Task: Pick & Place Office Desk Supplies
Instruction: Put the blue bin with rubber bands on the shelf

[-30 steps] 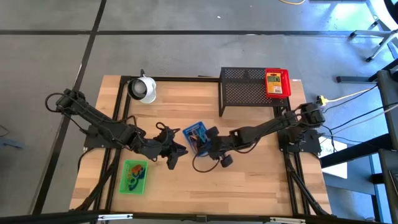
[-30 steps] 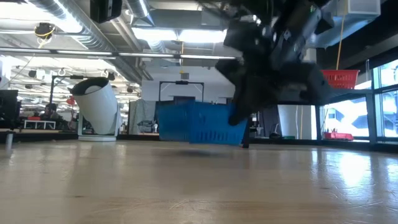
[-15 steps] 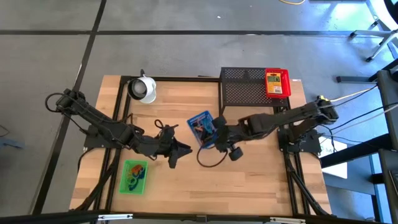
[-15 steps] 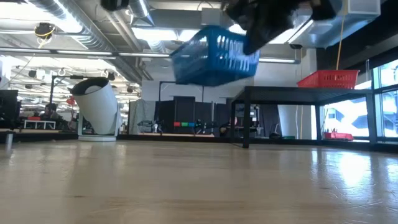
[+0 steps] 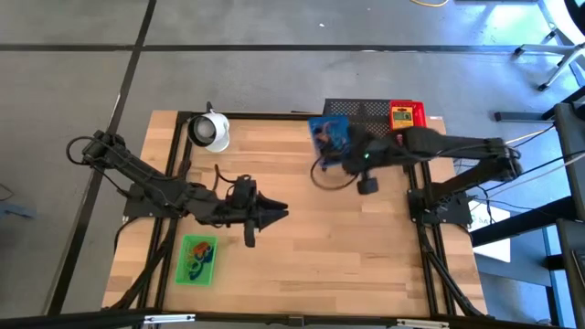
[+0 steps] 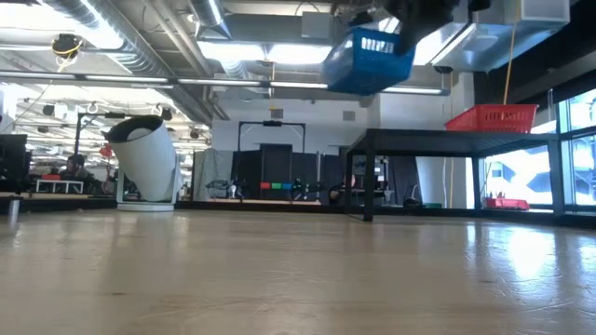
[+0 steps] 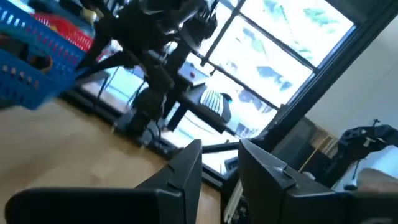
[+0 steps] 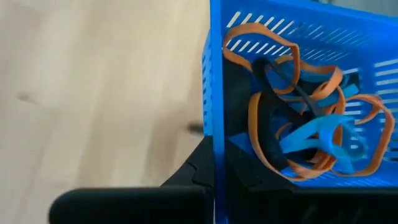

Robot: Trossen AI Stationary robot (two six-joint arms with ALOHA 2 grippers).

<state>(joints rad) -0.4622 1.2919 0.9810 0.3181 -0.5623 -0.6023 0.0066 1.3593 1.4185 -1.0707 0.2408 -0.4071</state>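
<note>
Right tool [image 8: 214,163] clamped on wall of small blue slotted plastic tray [image 5: 329,134], carried clear of wooden bench [image 5: 366,265], at near-left corner of big black mesh rack [image 5: 361,111].

Grip on wall edge, likely to keep orange and blue band loops [image 8: 298,134] inside.

Left tool [image 5: 277,214] part-open, empty, hovering over bench centre, well apart from rack.

Green tray [image 5: 197,260] with loops resting on bench, far from rack.

Red tray [image 5: 409,122] with yellow box atop rack.
</note>
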